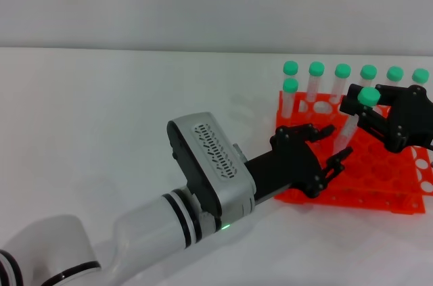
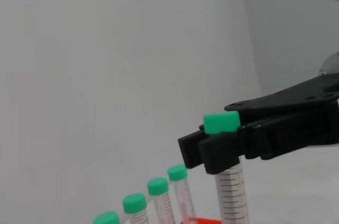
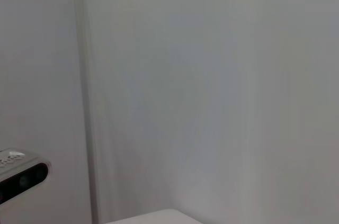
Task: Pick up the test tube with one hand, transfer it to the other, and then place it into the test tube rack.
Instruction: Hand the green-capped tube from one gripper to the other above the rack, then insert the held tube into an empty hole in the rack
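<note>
In the head view my right gripper [image 1: 365, 109] is shut on the test tube [image 1: 346, 130] just under its green cap [image 1: 369, 97] and holds it tilted above the orange-red rack [image 1: 379, 188]. My left gripper [image 1: 337, 144] is open, with its black fingers on either side of the tube's lower end, and I cannot tell whether they touch it. The left wrist view shows the right gripper's fingers [image 2: 254, 142] clamped on the tube [image 2: 233, 195] below the cap [image 2: 222, 123]. The right wrist view shows neither the tube nor the rack.
Several other green-capped tubes [image 1: 316, 69] stand in the rack's back row and also show in the left wrist view [image 2: 158, 187]. The rack stands on a white table [image 1: 101, 137] before a white wall. The left arm's silver wrist camera [image 1: 213, 157] juts over the table.
</note>
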